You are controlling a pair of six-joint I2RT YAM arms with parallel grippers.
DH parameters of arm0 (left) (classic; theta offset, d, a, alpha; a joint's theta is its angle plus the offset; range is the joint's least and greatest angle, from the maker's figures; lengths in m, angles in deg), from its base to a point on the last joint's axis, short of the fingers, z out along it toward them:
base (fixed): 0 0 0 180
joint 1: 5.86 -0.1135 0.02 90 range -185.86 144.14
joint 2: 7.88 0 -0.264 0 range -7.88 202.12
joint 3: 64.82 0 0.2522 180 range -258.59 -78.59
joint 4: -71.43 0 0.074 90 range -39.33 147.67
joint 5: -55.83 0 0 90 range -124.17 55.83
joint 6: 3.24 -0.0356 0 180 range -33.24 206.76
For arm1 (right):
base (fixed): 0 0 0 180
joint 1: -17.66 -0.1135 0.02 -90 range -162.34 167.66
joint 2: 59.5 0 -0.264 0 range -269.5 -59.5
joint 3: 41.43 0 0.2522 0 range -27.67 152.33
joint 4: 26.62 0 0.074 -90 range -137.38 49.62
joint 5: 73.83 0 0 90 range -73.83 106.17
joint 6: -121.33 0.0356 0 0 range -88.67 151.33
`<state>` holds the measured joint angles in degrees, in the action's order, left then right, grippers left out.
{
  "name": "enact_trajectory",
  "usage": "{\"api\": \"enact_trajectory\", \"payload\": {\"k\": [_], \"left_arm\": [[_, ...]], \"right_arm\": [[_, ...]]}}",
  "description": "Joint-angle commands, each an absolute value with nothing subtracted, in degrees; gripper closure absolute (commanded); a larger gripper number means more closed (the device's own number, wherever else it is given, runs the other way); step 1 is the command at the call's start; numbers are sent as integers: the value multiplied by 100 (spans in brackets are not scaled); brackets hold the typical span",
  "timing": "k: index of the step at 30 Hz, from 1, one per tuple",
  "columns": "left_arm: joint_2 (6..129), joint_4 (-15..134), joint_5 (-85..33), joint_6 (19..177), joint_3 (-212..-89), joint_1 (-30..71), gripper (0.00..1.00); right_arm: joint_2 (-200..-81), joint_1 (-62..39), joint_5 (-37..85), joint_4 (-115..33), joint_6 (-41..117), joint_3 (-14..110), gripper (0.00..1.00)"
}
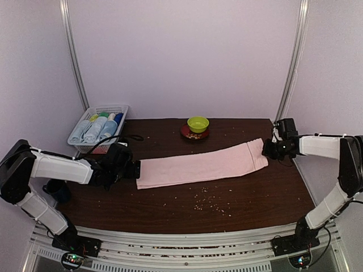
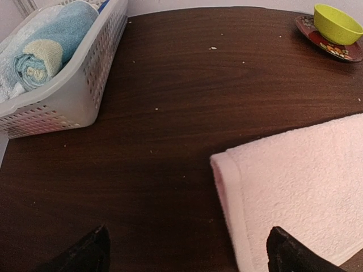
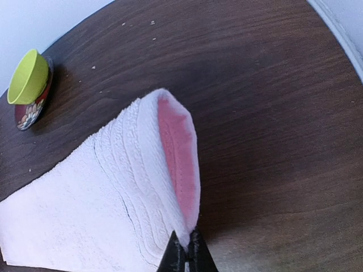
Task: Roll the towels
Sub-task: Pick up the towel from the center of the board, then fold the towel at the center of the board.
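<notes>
Where the right pincer [image 3: 186,242] grips, the pink towel [image 3: 108,192] curls.

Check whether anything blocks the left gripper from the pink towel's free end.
Nothing visible does. The left gripper is open right at the end of the pink towel, with only tabletop between them. The white basket and green bowl sit well away. The right gripper is shut on the other end.

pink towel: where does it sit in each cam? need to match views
Top external: pink towel lies stretched left to right across mid-frame.
Left wrist: pink towel fills the lower right, one end only.
Right wrist: pink towel runs from centre to lower left, its end pinched in the shut right tool.
Shared landmark: green bowl.
</notes>
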<state>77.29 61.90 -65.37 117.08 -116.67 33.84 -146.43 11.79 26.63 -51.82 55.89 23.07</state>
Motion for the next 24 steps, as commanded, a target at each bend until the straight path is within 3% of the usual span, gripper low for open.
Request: {"api": "enact_trajectory", "payload": {"k": [1,4,7,15,24], "left_arm": [[7614,6278,-6652,11660,-11620,3375,2],[7606,6268,-6658,11661,-11620,3374,2],[7614,6264,-6675,11660,-11620,3378,2],[7645,6241,-6670,11657,-11646,3374,2],[7667,6194,-6719,11669,-11673,3374,2]], "right_arm": [[-14256,1663,2477,-5711,5350,2417,100],[-13975,1825,2501,-5711,5304,2526,100],[-14071,1725,3358,-5883,5198,2868,100],[-14978,-158,3483,-6282,5065,4164,100],[-16475,-1578,3784,-6102,5319,5666,100]]}}
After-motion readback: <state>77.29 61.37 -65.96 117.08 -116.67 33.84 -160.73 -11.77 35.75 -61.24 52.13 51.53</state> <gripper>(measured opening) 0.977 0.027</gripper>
